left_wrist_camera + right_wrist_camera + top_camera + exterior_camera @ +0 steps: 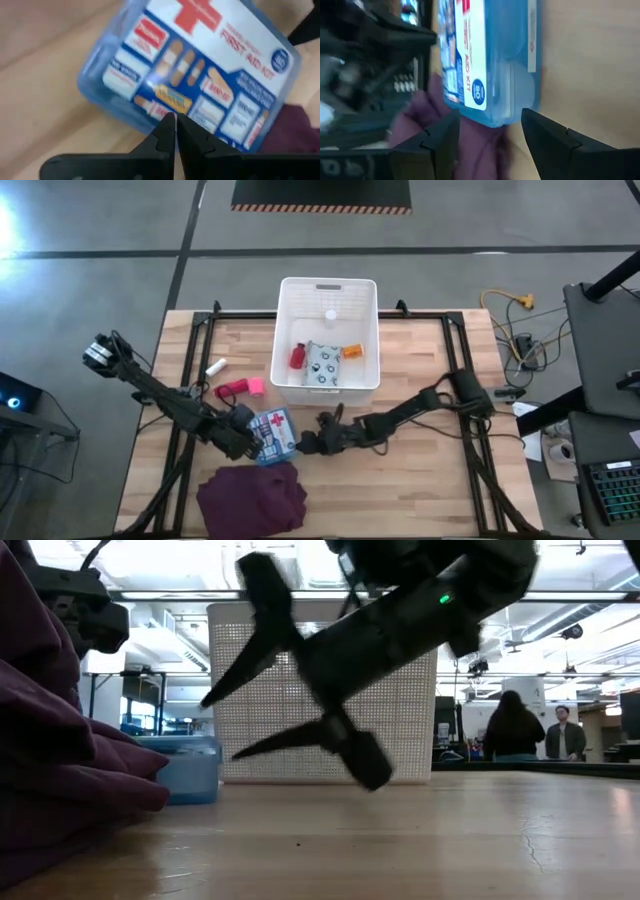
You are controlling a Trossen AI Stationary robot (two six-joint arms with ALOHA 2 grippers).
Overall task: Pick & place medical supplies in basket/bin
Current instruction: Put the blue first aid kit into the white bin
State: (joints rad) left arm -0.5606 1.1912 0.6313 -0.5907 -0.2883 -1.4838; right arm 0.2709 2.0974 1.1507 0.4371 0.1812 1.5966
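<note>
The blue first-aid pouch with a red cross (272, 432) lies flat on the table between my two grippers, beside the purple cloth. My left gripper (175, 121) is shut at the pouch's left side. My right gripper (490, 117) is open, and its fingers stand on either side of the pouch's end (492, 107) without touching it. The low view shows those open fingers (262, 635) just right of the pouch (190, 770). The white basket (292, 290) stands at the far middle. It holds a red bottle (297, 357), a patterned pouch (322, 366), an orange box (352, 351) and a white vial (330, 315). My left gripper's shut fingertips (169, 125) hover above the pouch's edge, coming in low from the table's left. The pouch rests flat on the wood.
A pink-red tube (232, 389), a pink cube (257, 386) and a small white item (215, 367) lie left of the basket. The dark purple cloth (252, 498) is heaped at the near edge, against the pouch. Bare wood (420, 480) lies to the right.
</note>
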